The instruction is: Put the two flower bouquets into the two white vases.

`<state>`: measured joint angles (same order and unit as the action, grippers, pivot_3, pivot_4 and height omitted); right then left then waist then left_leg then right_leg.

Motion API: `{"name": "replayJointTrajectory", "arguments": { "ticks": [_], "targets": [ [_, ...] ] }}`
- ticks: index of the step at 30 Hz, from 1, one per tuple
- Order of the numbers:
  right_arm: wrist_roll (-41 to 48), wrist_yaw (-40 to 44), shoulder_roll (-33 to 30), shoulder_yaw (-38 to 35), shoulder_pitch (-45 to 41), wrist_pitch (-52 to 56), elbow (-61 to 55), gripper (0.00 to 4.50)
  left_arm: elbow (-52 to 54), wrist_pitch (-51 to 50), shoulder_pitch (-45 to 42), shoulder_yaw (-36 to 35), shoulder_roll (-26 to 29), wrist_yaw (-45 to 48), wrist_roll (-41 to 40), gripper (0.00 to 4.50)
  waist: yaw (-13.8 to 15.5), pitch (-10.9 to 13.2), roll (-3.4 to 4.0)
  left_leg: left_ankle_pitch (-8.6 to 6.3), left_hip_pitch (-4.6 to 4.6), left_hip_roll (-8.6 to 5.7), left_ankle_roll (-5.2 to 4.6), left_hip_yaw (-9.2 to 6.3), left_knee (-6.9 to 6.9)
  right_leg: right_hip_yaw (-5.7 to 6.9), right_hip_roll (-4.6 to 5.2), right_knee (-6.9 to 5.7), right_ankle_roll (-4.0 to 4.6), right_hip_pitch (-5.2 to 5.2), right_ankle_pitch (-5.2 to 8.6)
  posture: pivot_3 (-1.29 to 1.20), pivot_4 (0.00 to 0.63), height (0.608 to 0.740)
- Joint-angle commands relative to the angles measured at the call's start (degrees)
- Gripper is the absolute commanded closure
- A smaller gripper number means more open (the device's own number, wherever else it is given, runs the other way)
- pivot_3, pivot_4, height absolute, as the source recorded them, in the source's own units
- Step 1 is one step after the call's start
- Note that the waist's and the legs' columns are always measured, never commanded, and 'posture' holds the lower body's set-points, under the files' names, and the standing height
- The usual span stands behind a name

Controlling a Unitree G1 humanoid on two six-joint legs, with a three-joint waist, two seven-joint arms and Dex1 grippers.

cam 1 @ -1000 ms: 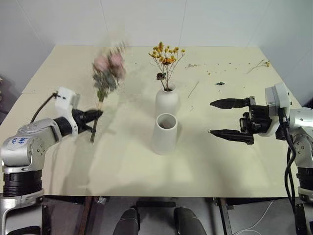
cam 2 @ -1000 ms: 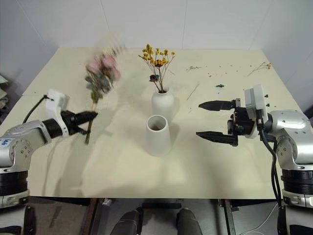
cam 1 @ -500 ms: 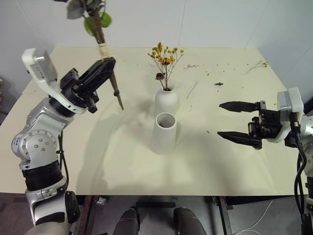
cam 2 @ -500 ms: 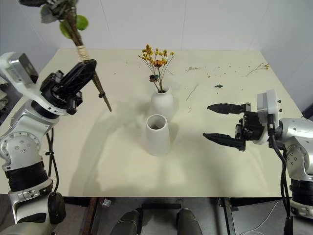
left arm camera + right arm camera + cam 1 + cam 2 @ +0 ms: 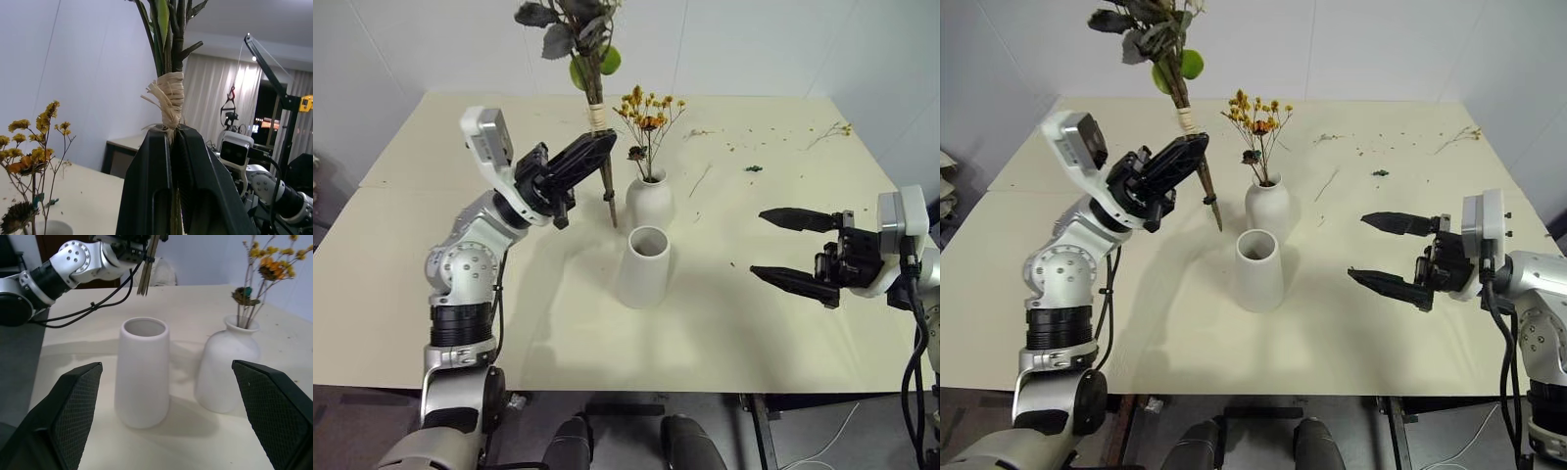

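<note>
Yellow sprig (image 5: 646,117) already in round vase (image 5: 648,201); rose bunch (image 5: 592,93) clamped in left gripper (image 5: 582,157), wide vase (image 5: 643,266) unfilled; right gripper (image 5: 798,250) wide, holding nothing.

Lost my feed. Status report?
Left claw shut on rose bouquet, stems above table. Right claw open, empty. Wide vase empty; yellow sprig in round vase.

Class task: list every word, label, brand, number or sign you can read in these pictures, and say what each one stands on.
None can be read: the two white vases, the table and both grippers, left and right, bear no legible marking.
</note>
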<state>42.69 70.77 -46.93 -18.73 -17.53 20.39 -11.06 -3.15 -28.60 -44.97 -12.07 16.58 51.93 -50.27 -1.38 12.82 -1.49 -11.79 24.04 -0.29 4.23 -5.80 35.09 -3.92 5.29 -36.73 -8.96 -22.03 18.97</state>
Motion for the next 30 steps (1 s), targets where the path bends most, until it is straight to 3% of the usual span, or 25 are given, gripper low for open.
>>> {"name": "replayJointTrajectory", "arguments": {
  "ticks": [1,12,22,27,30],
  "targets": [
    [0.5,-1.5,0.1,-2.4,1.0,-1.1,-2.2,0.0,-0.6,3.3,-2.6,1.0,-1.7,1.6,1.2,4.5,0.0,0.0,0.0,-0.01,0.02,0.0,-0.01,0.0,0.0,0.0,0.01,0.04,-0.01,0.0,0.0,0.0,0.15,0.74],
    [0.7,-5.5,1.4,-3.3,4.6,-2.2,-5.1,0.0,-2.8,3.4,-1.6,4.8,-2.9,6.9,3.2,4.5,0.0,0.0,0.0,-0.01,0.0,-0.01,-0.02,0.0,0.02,0.0,0.0,0.17,-0.09,0.1,-0.06,0.0,0.15,0.74],
    [1.0,-7.7,2.5,-3.5,5.8,-2.7,-6.5,0.0,-10.6,12.8,-1.3,6.7,-5.7,13.0,9.3,4.5,0.0,0.0,0.0,-0.02,0.0,-0.02,-0.04,-0.01,0.02,0.0,0.01,0.28,-0.12,0.15,-0.09,0.0,0.15,0.74],
    [1.1,-8.6,2.9,-3.2,5.7,-2.6,-7.0,0.0,-9.3,12.6,-0.2,8.3,-5.3,15.8,10.2,2.97,0.0,0.0,0.0,-0.03,-0.01,-0.02,-0.06,-0.01,0.0,0.0,0.0,0.29,-0.12,0.15,-0.09,0.0,0.15,0.74],
    [0.8,-8.6,2.9,-3.2,5.6,-2.9,-6.8,0.0,-7.6,11.6,0.4,7.6,-2.4,17.1,10.0,2.03,-0.1,0.0,0.0,-0.04,-0.01,-0.02,-0.07,-0.01,-0.01,0.0,0.0,0.29,-0.12,0.15,-0.09,0.0,0.15,0.74]
  ]
}}
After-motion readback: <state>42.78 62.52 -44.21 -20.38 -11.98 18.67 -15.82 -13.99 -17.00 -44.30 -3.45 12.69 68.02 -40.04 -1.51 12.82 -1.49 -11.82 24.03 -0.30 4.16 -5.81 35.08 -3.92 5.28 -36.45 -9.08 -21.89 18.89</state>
